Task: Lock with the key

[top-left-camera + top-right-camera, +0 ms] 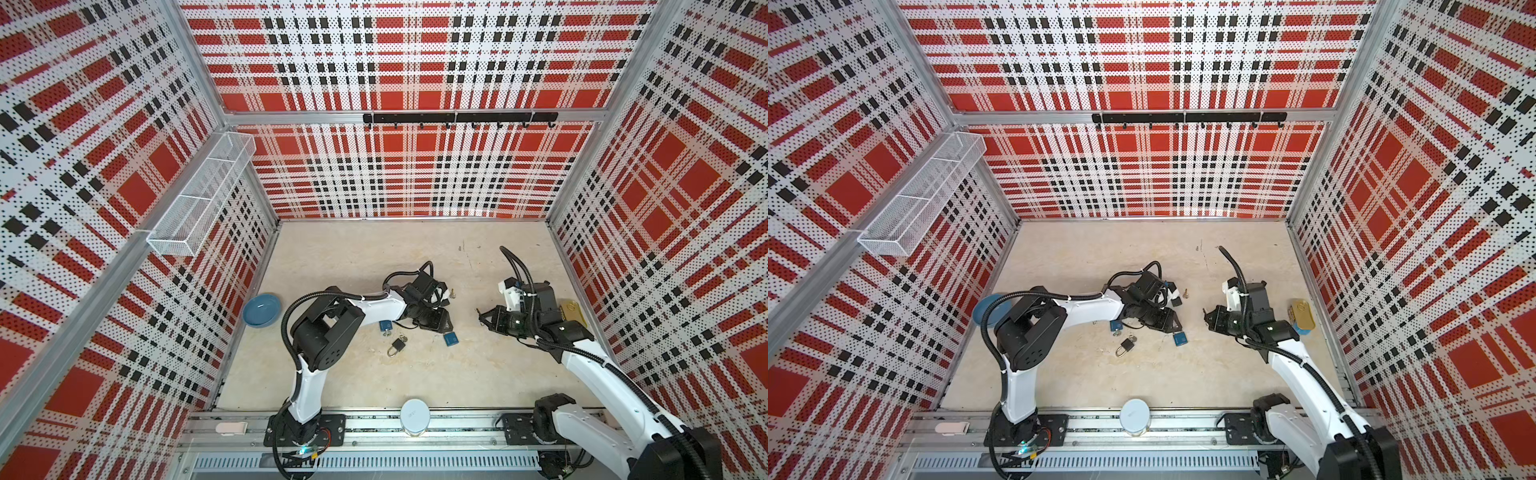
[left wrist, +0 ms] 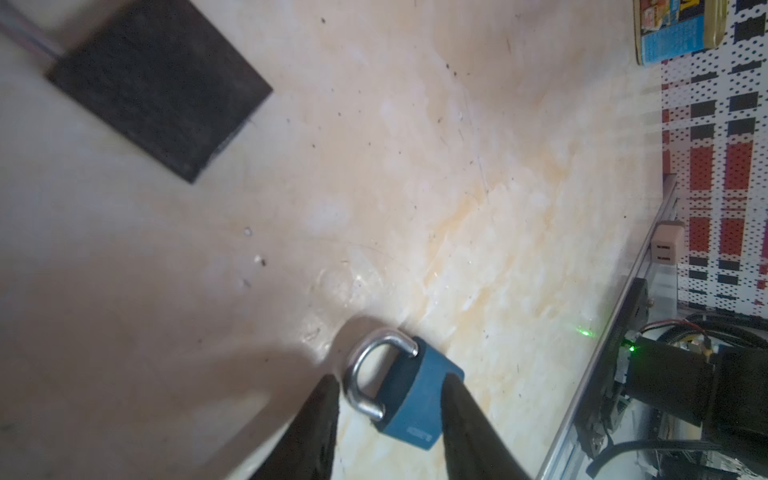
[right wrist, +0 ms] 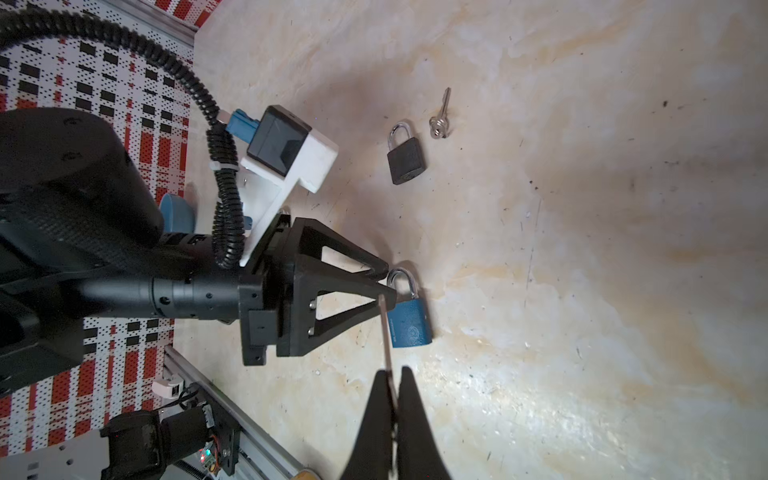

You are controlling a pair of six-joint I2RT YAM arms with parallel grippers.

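Blue padlock: lies flat on the table, just off the middle toward 4 o'clock. One leg of the shackle looks sprung free, but I can't be sure.
Left claw: jaws partway apart, one finger on each side of the padlock. It brackets the lock rather than clamping it, probably to stop it skidding when the key pushes in.
Key: a thin blade sticks out past the right claw's tips and points toward the padlock body. Held by the head, probably so the blade stays free to enter.
Right claw: pinched tight on the key. In a top view it sits at 2 o'clock of the padlock, apart from it.
Keyhole: not visible, so I can't judge the alignment.
Risk: with the jaws this loose, the lock may slide or spin.
Black padlock: at 9 o'clock of the blue one, unused, with a spare key just beside its body.
Second blue padlock: farther toward 9 o'clock, partly under the left arm.
Bowl: at 9 o'clock by the wall, well apart.
Tin: at 3 o'clock, beyond the right arm.
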